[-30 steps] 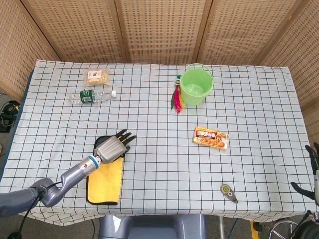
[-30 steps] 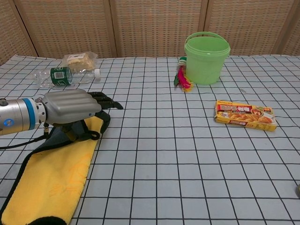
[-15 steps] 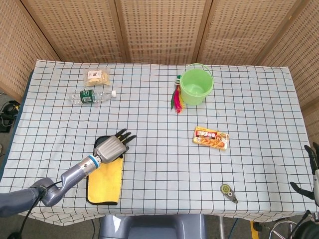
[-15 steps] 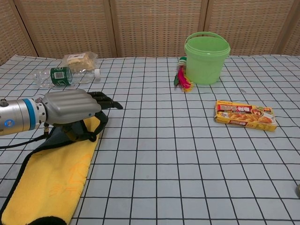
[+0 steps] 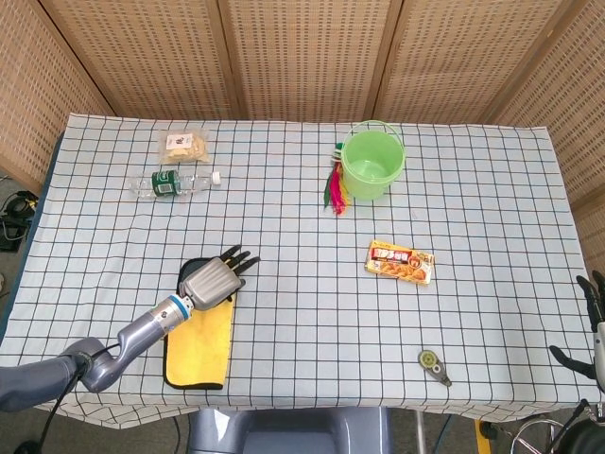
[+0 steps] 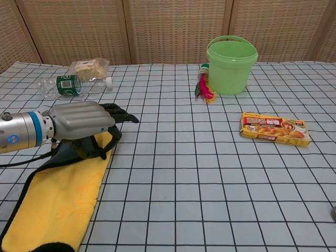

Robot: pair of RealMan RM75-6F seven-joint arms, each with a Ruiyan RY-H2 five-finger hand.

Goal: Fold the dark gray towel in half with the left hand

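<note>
The towel [image 5: 200, 345] [image 6: 58, 199] lies lengthwise near the table's front left, its yellow face up and its dark gray side showing as a rim. My left hand [image 5: 210, 281] [image 6: 81, 119] lies over the towel's far end. Its fingers stretch flat above the cloth and its thumb curls under the raised dark edge, pinching it. My right hand [image 5: 591, 326] shows only at the right border of the head view, off the table, with its fingers apart and nothing in them.
A green bucket [image 5: 372, 163] [image 6: 231, 64] stands at the back with a feathered toy [image 5: 335, 189] beside it. A food box [image 5: 400, 262] [image 6: 274, 128] lies right of centre. A water bottle [image 5: 173, 183] and snack bag [image 5: 182, 145] sit back left. A small round tool [image 5: 434, 364] lies front right.
My left hand has stayed in place with the towel's far edge in its grip. The towel's body and the right hand have stayed put.
</note>
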